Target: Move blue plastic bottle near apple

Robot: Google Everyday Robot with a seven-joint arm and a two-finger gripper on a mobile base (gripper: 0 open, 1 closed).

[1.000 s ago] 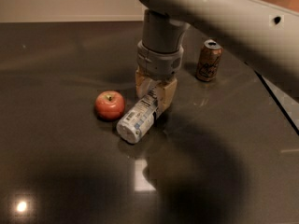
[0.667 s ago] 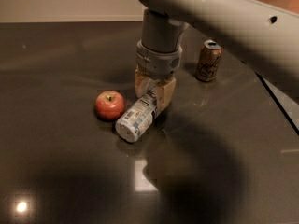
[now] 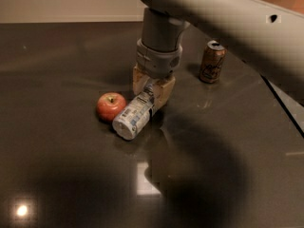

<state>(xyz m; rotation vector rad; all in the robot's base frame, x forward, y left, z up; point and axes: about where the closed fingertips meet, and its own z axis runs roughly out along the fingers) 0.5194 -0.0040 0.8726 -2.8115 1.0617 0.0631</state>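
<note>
**Robot gripper releasing a bottle beside an apple**

Camera view: on a dark glossy table, the gripper points straight down from a thick grey arm, its jaws opening around the cap end of the blue plastic bottle. The bottle lies slanted, base toward the camera, touching or just beside the red apple on its left. A brown drink can stands upright, well apart at the back right.

Dark glossy surface carries one brown metal drink can, upright, opening on top, far right. Can stands well apart from the tool, which sits low over mid-surface, left of the can. Pale wall behind. Two bright light glints on near surface
</note>
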